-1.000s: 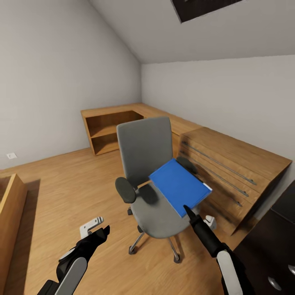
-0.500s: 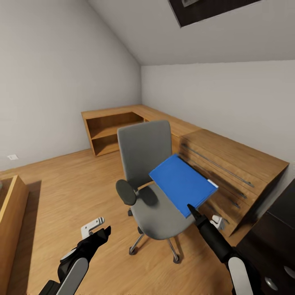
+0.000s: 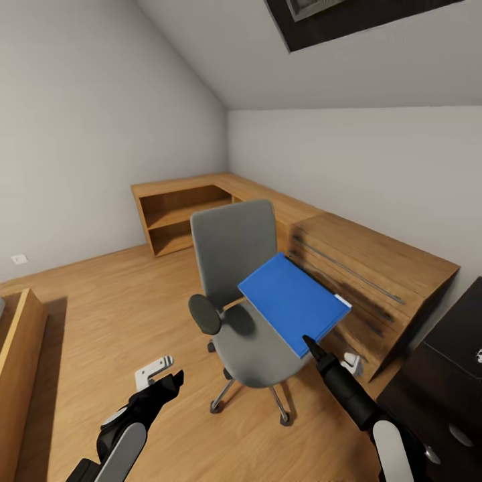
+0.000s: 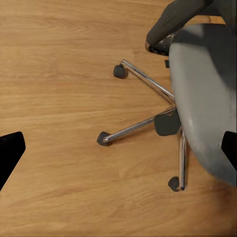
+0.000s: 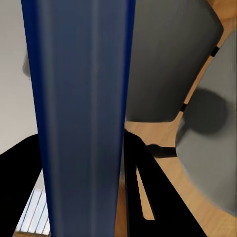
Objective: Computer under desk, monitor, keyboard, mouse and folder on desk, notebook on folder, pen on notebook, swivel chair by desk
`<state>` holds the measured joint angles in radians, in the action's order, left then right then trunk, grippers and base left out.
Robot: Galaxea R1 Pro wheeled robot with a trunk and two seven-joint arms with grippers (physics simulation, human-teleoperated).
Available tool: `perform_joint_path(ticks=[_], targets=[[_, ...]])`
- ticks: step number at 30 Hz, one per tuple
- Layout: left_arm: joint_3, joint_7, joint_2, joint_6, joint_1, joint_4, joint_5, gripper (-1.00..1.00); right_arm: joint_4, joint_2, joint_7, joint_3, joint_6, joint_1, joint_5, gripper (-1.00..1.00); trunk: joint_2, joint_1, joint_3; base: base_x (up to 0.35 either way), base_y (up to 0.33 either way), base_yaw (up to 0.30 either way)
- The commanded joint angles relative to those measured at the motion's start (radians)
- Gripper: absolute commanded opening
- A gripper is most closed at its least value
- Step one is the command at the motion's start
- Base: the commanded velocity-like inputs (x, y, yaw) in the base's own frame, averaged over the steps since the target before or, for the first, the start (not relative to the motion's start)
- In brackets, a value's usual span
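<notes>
Folder (image 3: 294,304) — held above the swivel chair (image 3: 249,301) seat over the last second, roughly in place in the right gripper (image 3: 309,346). Camera tilted up a little — more skylight (image 3: 348,17) showed.

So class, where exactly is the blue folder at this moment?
In the head view the blue folder is held tilted above the swivel chair seat's right side, clamped at its near corner by the right gripper, before the wooden drawer cabinet.

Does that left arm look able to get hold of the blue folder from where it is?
Probably not easily. The left claw hangs low over the floor, beside the swivel chair. The folder is raised beyond the chair's seat, already pinched in the right claw.
</notes>
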<state>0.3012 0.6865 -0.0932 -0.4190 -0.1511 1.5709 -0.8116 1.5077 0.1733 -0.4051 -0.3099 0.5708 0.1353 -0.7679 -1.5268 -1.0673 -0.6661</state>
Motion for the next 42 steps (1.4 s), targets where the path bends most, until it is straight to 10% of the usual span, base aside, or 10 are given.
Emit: perform_joint_path(ticks=[1,25,42], targets=[[0.002,0.008,-0.001,-0.001,-0.001,0.002,-0.007,1.0,0.0,0.001,-0.002,-0.003,0.008,0.001,-0.004,-1.0,0.007,0.004,0.002,0.0,0.0,-0.235],[0.091,0.046,0.003,-0.001,-0.001,-0.065,-0.006,1.0,0.005,0.001,0.0,-0.011,0.006,0.001,-0.02,-1.0,0.175,0.096,0.078,0.0,0.0,-0.264],[0.119,0.055,0.076,-0.004,-0.001,-0.151,0.023,1.0,0.006,0.001,0.002,-0.026,0.014,0.001,-0.022,-1.0,0.294,0.161,0.13,0.0,0.0,-0.217]])
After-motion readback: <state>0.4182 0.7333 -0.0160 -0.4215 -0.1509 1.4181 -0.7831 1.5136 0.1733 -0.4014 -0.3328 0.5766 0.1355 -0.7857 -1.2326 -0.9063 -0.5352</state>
